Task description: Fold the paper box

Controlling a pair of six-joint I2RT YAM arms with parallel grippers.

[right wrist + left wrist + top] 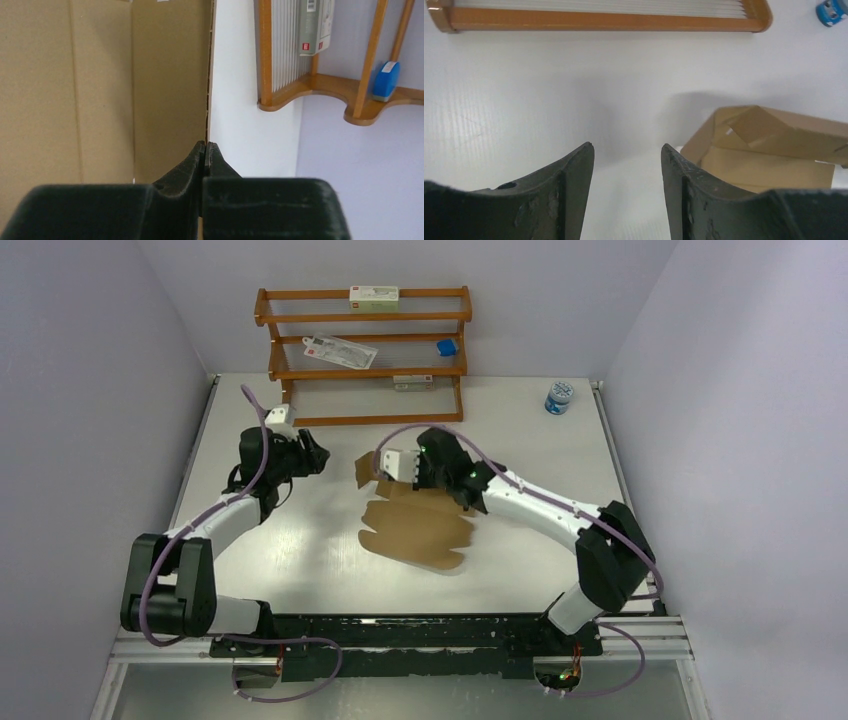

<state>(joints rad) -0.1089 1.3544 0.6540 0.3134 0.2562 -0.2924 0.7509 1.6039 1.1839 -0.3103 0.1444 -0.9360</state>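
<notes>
The paper box (418,530) is a brown die-cut cardboard sheet lying mid-table, its far edge lifted. My right gripper (432,478) is shut on that raised far edge; in the right wrist view the fingers (206,150) pinch the thin cardboard edge (170,75), the sheet filling the left side. My left gripper (312,455) hovers open and empty to the left of the sheet. In the left wrist view its gap (626,150) shows bare table, with the folded cardboard (774,150) to the right.
A wooden rack (365,355) stands at the back, holding white-and-green cartons (374,297) and a small blue item (446,346). A blue-and-white container (559,397) sits at the back right. Grey walls close in on both sides.
</notes>
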